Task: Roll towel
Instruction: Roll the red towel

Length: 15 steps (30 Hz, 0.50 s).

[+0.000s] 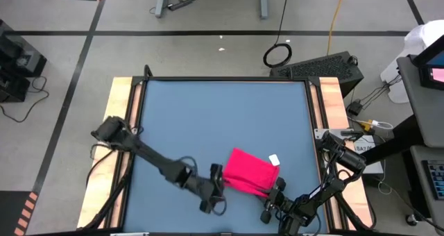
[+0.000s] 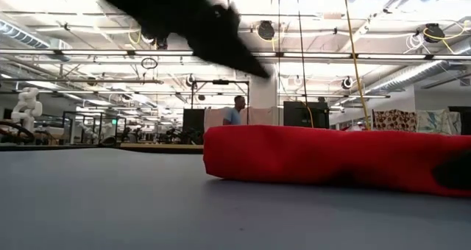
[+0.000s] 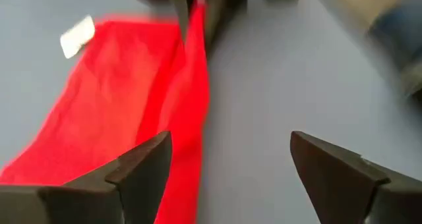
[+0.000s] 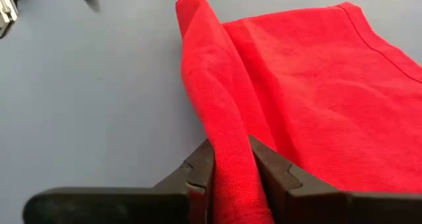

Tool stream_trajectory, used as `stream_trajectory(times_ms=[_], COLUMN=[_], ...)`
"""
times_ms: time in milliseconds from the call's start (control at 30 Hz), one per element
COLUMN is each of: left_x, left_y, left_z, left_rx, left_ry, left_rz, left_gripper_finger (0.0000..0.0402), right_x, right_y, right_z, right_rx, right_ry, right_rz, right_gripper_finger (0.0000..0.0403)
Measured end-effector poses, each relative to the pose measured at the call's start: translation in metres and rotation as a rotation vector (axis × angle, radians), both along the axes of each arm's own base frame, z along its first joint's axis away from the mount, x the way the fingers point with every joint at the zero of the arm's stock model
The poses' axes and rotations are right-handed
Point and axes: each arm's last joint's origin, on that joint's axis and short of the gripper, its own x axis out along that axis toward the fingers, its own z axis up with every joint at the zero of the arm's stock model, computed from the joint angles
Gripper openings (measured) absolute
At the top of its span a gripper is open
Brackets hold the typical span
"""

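The pinkish-red towel (image 1: 248, 171) lies flat on the blue table near its near edge, with a white tag (image 1: 274, 159) at its right edge. Its near edge is turned over into a thick roll (image 4: 211, 85). My right gripper (image 4: 231, 159) is shut on the right end of that roll. My left gripper (image 3: 227, 168) stands wide open just off the roll's left end (image 1: 223, 183), raised a little above the table, with nothing between its fingers. In the low view the towel (image 2: 324, 158) shows as a long red bulge. My right gripper pinches the right end of the towel's rolled near edge (image 4: 232, 141) between its two fingers, several layers thick. The fingers come slanting down from the table's near right and lie along the roll. The rest of the towel lies slack on the table.
Bare blue tabletop (image 1: 222, 118) stretches toward the far edge and the left. Wooden side rails (image 1: 119, 125) border the table. A person (image 2: 235, 110) stands far off in the room beyond.
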Motion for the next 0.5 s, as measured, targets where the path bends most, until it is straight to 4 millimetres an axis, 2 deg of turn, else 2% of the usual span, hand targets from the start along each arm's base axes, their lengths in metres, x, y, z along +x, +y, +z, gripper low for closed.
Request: stream_trajectory(times_ms=[133, 267, 500], left_x=[-0.008, -0.008, -0.004], left_y=[-0.018, -0.021, -0.021], left_z=[-0.036, -0.059, -0.065], left_rx=[0.185, 0.291, 0.31], left_ry=[0.024, 0.026, -0.01], left_rz=[0.04, 0.105, 0.143], left_gripper_finger=[0.0313, 0.0313, 0.0313], right_x=[0.0, 0.0, 0.0], right_y=[0.0, 0.0, 0.0], right_z=[0.0, 0.0, 0.0], right_rx=[0.001, 0.0, 0.0], right_ry=[-0.001, -0.001, 0.0], right_rz=[-0.001, -0.001, -0.001], right_gripper_finger=[0.0061, 0.0061, 0.0061])
